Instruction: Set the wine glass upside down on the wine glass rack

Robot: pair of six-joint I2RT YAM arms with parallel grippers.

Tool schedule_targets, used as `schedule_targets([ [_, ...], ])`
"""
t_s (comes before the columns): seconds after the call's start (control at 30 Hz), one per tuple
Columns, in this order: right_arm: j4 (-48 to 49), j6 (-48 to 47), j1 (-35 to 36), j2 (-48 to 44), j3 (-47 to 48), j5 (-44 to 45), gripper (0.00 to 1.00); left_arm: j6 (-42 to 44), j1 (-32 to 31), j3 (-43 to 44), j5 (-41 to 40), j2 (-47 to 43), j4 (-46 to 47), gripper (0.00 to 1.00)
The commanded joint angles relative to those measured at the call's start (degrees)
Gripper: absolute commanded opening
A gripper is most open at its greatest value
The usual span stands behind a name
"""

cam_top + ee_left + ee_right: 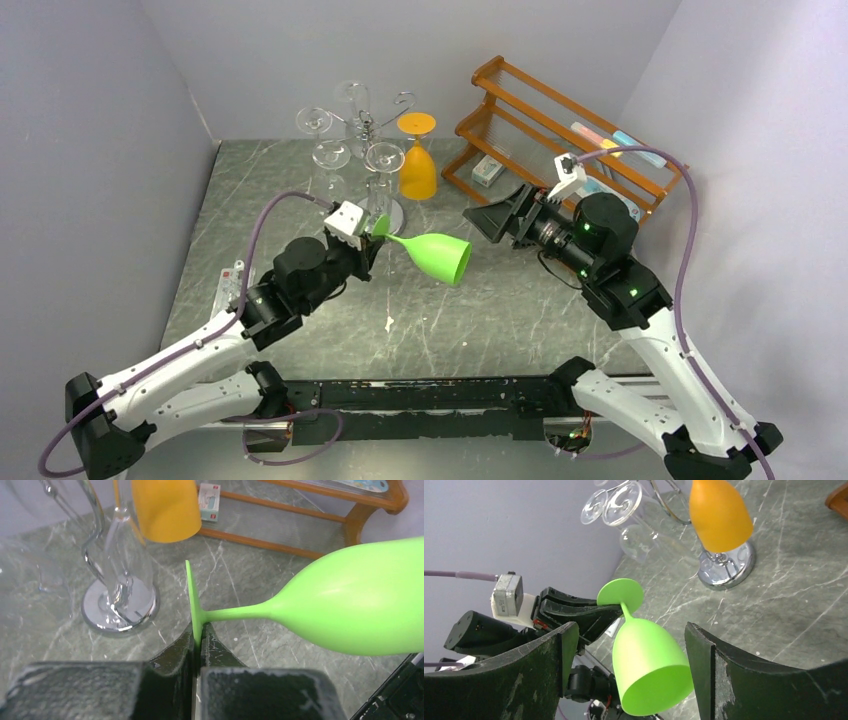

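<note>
My left gripper is shut on the flat foot of a green wine glass and holds it on its side above the table, bowl pointing right. In the left wrist view the foot is pinched between the fingertips of that gripper. My right gripper is open, and the green bowl lies below and ahead of its spread fingers without touching them. The chrome wine glass rack stands at the back, its round base just behind the foot.
An orange glass and several clear glasses hang upside down on the rack. An orange-brown wooden shelf with small boxes stands at the back right. A white label lies near the table's left edge.
</note>
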Motion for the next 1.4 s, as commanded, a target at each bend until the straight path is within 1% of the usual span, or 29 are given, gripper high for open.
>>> schedule_targets([
  [0.0, -1.41, 0.4, -0.26, 2.53, 1.38, -7.39, 0.81, 13.22, -0.33, 1.04, 7.32, -1.4, 6.61, 0.05],
  [0.13, 2.08, 4.86, -0.32, 5.7, 2.12, -13.0, 0.8, 23.29, -0.33, 2.31, 13.08, -0.7, 10.65, 0.05],
  [0.27, 8.93, 13.56, -0.32, 5.91, 0.26, -14.89, 0.79, 34.68, -0.37, 0.53, 20.47, -0.97, 16.8, 0.05],
  [0.3, 10.79, 15.95, -0.26, 5.65, -0.6, -14.98, 0.79, 36.69, -0.38, 0.01, 20.77, -1.15, 19.34, 0.05],
  [0.4, 15.35, 22.96, -0.3, 5.65, -2.29, -16.11, 0.78, 43.03, -0.33, 0.56, 21.59, -0.33, 20.92, 0.05],
  [0.43, 15.87, 24.49, -0.32, 6.17, -2.2, -16.71, 0.76, 46.46, -0.33, 0.57, 22.57, 0.06, 21.92, 0.05],
  [0.47, 15.89, 25.78, -0.33, 6.93, -1.89, -17.12, 0.71, 49.24, -0.33, 0.3, 23.58, 0.45, 23.39, 0.05],
  [0.53, 15.03, 27.1, -0.33, 8.8, -0.51, -17.84, 0.62, 52.8, -0.33, -0.12, 24.05, 1.46, 27.59, 0.05],
  [0.57, 13.98, 27.28, -0.31, 9.84, 0.55, -17.98, 0.6, 54.56, -0.33, 0.45, 24.35, 2.3, 28.08, 0.05],
  [0.6, 13.09, 27.61, -0.28, 10.81, 1.21, -18.25, 0.59, 56.12, -0.33, 1.56, 24.82, 3.21, 27.18, 0.05],
  [0.73, 16.58, 31.08, -0.2, 12.74, 0.95, -21.29, 0.53, 61.5, -0.33, 5.17, 26.93, 6.75, 24.74, 0.05],
  [0.83, 13.75, 31.31, -0.24, 13.61, 3.19, -19.51, 0.52, 65.2, -0.64, 7.14, 28.44, 7.86, 22.47, 0.05],
  [0.97, 9.28, 30.23, -0.16, 15.07, 7.19, -17.38, 0.53, 68.67, -0.73, 7.65, 29.43, 7.67, 21.98, 0.05],
  [1.1, 5.26, 29.36, -0.24, 16.2, 9.06, -15.79, 0.45, 72.94, -0.68, 9.28, 27.84, 8.78, 19.63, 0.05],
  [1.27, 4.33, 30.24, -0.21, 18.03, 9.71, -16.9, 0.33, 76.67, -0.72, 9.49, 27.24, 9.33, 19.73, 0.05],
  [1.37, 4.59, 30.39, -0.22, 18.83, 9.96, -17.66, 0.29, 78.6, -0.73, 10.32, 26.78, 10.11, 18.39, 0.05],
])
